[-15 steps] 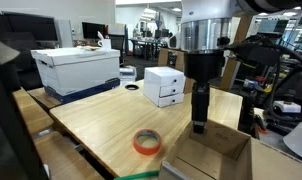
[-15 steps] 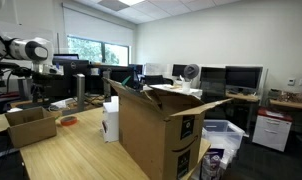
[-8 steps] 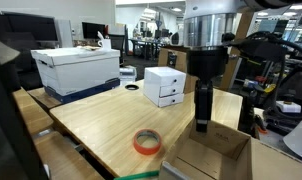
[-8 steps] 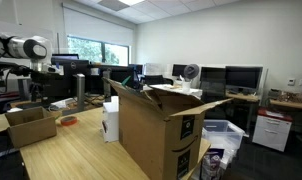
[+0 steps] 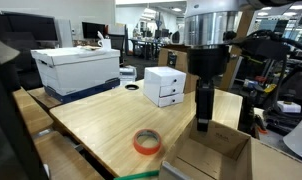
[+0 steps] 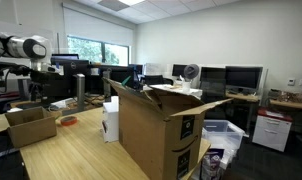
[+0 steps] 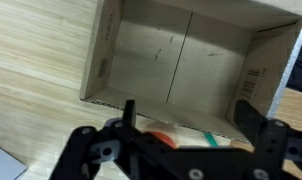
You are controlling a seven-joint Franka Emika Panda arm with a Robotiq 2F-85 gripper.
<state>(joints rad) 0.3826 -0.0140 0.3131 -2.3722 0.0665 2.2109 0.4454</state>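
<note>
Wrist view | gripper (image 7: 187, 112) jaws wide, empty, hanging by cardboard box (image 7: 161, 50) rim | vs 1 s ago: shifted slightly sideways, now still | tape roll (image 5: 146, 142) on table (image 5: 91, 115) near box, untouched.

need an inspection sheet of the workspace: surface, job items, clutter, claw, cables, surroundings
surface: light wooden table, bare grain, no spills seen.
job's things: open cardboard box, empty inside; orange tape roll lying flat on the table near it.
clutter: white drawer unit standing on the table; white lidded box farther back; big open carton in an exterior view.
claw: claw open, holding nothing, pointing down and hovering by the cardboard box's edge.
cables: nothing seen on the tabletop.
surroundings: office; monitors, desk fan, window.
</note>
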